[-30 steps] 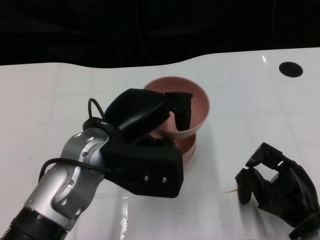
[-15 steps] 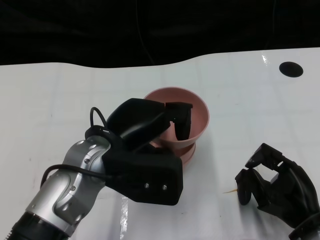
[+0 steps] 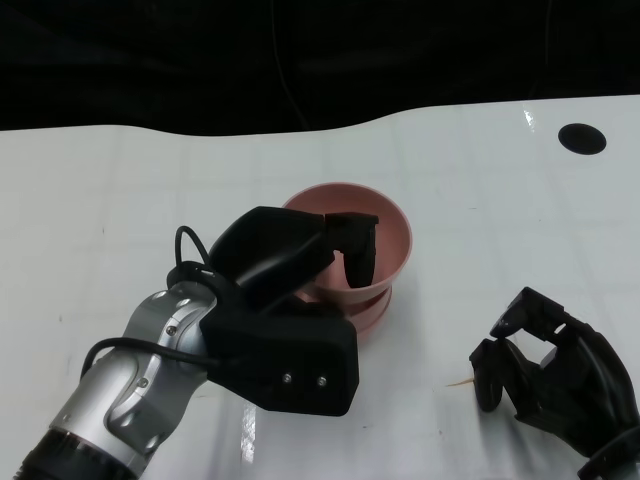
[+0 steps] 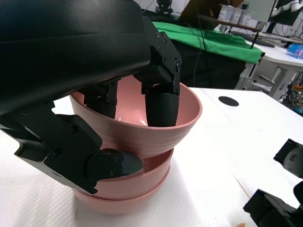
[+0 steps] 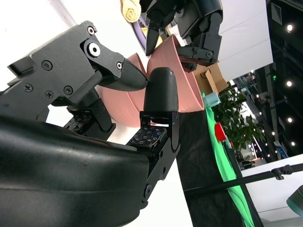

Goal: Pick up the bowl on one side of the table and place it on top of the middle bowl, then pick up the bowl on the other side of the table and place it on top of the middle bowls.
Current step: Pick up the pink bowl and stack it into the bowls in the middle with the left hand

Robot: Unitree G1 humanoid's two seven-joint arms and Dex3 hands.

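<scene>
My left hand [image 3: 290, 290] grips a pink bowl [image 3: 385, 235] by its near rim, fingers inside and thumb outside. The bowl sits tilted in the pink stack [image 3: 372, 305] at the table's middle. In the left wrist view the held bowl [image 4: 184, 127] rests in the lower bowls [image 4: 137, 187], and the fingers [image 4: 161, 106] press its inner wall. My right hand [image 3: 550, 365] lies at the lower right with its fingers curled and nothing in it. The right wrist view shows this hand [image 5: 94, 156] with the pink bowl [image 5: 173, 71] beyond it.
The white table [image 3: 100, 200] ends in a dark drop at the back. A round black hole [image 3: 582, 138] is at the far right. A tiny orange sliver [image 3: 460, 382] lies beside my right hand.
My left hand has lowered the pink bowl down into the stack and drawn slightly toward me. The right hand has not moved.
</scene>
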